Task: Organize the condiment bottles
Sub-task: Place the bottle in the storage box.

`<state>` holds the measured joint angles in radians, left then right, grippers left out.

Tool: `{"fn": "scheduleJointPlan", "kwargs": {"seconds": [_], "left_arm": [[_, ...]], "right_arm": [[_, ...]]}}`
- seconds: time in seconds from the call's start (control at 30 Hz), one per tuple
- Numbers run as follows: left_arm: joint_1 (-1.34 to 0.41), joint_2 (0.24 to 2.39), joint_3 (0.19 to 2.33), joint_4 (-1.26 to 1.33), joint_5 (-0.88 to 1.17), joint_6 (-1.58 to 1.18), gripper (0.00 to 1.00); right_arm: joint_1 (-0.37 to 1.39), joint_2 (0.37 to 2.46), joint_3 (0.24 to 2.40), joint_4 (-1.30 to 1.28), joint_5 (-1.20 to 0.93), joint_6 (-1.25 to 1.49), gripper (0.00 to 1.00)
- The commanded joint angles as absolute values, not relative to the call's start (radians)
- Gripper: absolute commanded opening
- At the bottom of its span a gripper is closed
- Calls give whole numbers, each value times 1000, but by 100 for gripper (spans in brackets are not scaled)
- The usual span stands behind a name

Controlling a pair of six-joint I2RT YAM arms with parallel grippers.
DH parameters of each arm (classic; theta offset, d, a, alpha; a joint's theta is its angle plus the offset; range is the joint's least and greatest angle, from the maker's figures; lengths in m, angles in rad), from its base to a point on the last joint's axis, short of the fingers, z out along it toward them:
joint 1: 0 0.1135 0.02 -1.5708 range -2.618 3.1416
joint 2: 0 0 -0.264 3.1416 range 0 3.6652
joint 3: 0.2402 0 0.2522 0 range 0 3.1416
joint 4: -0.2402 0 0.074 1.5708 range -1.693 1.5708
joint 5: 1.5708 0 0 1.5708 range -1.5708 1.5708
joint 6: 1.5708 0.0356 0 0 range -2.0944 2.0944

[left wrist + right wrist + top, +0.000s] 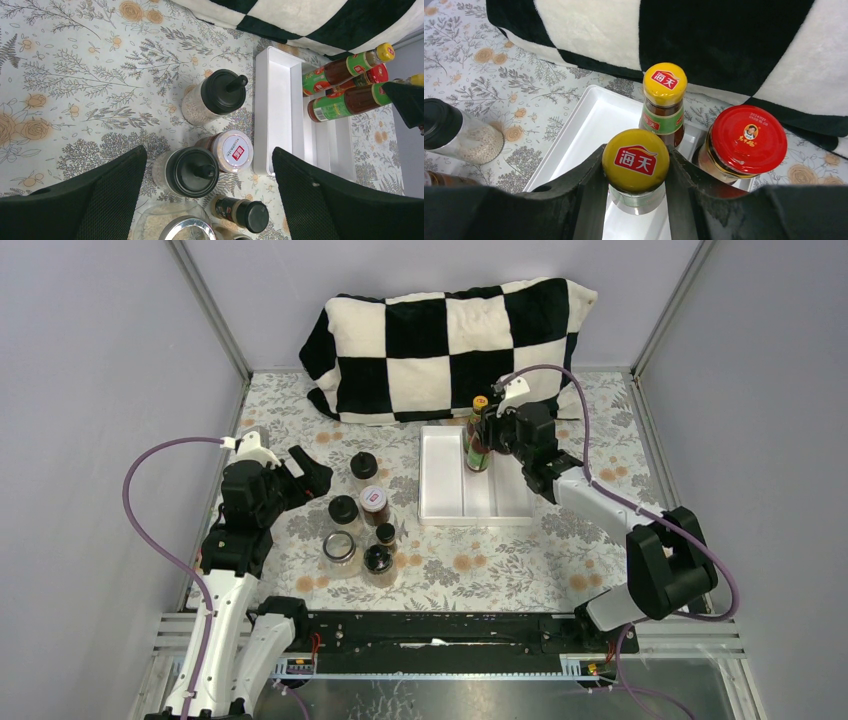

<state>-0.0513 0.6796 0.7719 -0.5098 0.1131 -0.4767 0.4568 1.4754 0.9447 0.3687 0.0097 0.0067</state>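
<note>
Right gripper (492,432) is clamped at part width on a yellow-capped sauce bottle (635,161), gripped just under the cap. The bottle's long axis is vertical and it is upright between the fingers, over the far end of the white tray (589,125). Whether its base is seated on the tray floor cannot be told. A second yellow-capped sauce bottle (665,82) stands just ahead of the fingertips, and a red-lidded jar (748,138) is ahead and to the right, both close to the held one. Judgement: clearance is tight in front and to the right, so release is best followed by a straight pull back or up, with no sideways swing. Left gripper (207,175) is spread wide and holds nothing. It hangs to the left of the loose cluster outside the tray, with a black-capped spice jar (192,171) upright ahead of the jaws. A red-and-white-lidded jar (234,151) touches it on the tray side, and a squat clear glass jar (172,225) sits nearer the wrist. The left arm is judged the nearer one for that cluster.
</note>
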Motion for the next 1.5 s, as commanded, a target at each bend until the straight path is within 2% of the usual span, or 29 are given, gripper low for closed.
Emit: {"fn": "scheduleJointPlan", "kwargs": {"seconds": [0.0,0.93,1.07,1.13,1.2,1.27,1.4,1.47], "left_arm": [[-52,676,767,-479,117,-459,99],[-52,670,764,-478,111,-462,99],[-52,668,764,-478,109,-462,99],[-52,667,764,-478,110,-462,99],[-52,664,763,-478,111,-461,99],[-52,664,762,-477,112,-460,99],[-52,663,762,-478,114,-460,99],[-52,662,762,-477,114,-460,99]], "right_arm": [[452,1477,961,557,-25,32,3],[453,1555,896,622,-13,25,7],[452,1537,897,592,-9,18,15],[454,1525,894,577,-5,11,25],[454,1510,890,559,24,6,29],[455,1491,873,559,43,6,44],[457,1463,858,537,69,7,58],[457,1453,854,536,65,9,60]]}}
